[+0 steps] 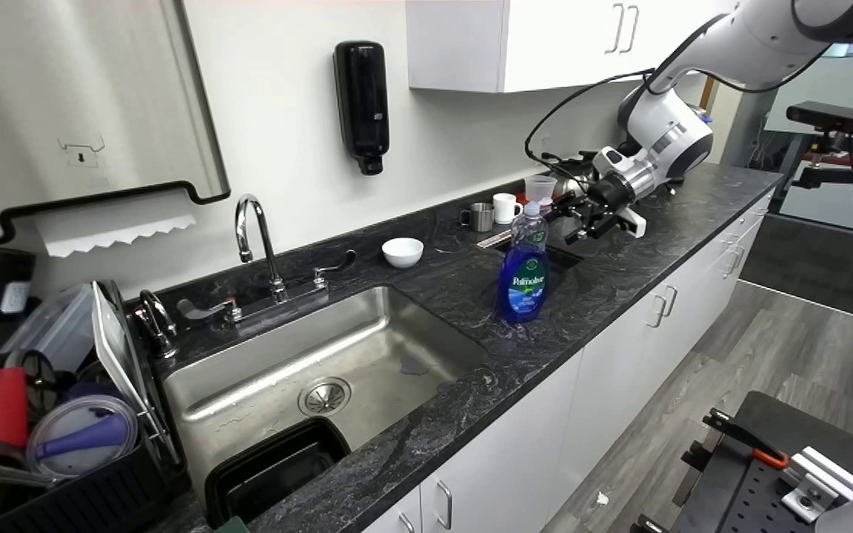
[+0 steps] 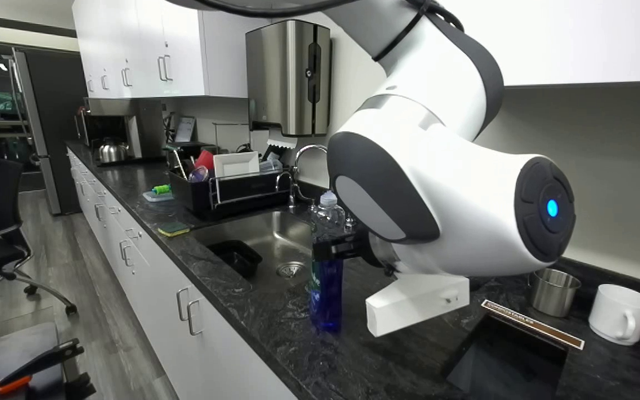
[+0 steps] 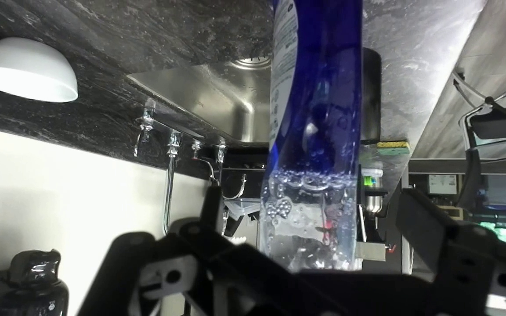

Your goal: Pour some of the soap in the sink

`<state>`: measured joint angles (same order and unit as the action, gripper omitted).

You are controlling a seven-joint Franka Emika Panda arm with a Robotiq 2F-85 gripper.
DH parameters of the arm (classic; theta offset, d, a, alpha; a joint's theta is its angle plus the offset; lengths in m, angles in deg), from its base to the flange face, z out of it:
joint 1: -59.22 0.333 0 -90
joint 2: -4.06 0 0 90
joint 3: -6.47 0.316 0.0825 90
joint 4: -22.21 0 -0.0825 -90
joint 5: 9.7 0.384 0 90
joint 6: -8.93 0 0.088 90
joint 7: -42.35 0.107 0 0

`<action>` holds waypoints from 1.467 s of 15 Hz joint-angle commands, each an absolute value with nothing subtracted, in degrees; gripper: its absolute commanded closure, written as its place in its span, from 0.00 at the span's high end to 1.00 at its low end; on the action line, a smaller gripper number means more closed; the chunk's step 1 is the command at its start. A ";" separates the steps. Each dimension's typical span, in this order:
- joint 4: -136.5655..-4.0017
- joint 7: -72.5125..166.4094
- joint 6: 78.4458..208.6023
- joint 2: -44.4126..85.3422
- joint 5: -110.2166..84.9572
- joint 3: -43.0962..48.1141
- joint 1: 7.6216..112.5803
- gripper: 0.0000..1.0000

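Observation:
The soap point(image 1: 523, 277), a clear bottle of blue liquid with a green label and pale cap, stands upright on the dark counter beside the sink point(image 1: 367, 370). It also shows in an exterior view point(image 2: 326, 294) and upside down in the wrist view point(image 3: 319, 109), its cap hidden behind the gripper. My gripper point(image 1: 569, 222) is open at the bottle's upper part. In the wrist view my gripper point(image 3: 311, 206) has a finger on each side of the bottle, with gaps between. In an exterior view a finger point(image 2: 334, 248) overlaps the bottle. The sink has a round drain and chrome faucet point(image 1: 260, 244).
A white bowl point(image 1: 402, 252) stands behind the sink's near corner. A metal cup point(image 1: 479, 218) and white mug point(image 1: 504, 208) stand by the wall. A black tub point(image 1: 278, 466) sits in the sink. A loaded dish rack point(image 2: 248, 186) stands beyond it. A square counter opening point(image 2: 511, 355) lies near the arm.

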<state>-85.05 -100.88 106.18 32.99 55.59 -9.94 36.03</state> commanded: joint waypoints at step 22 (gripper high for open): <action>-85.90 -101.17 105.95 26.20 37.76 -11.41 34.04 1.00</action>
<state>-84.75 -100.64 106.30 28.13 40.52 -12.18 34.91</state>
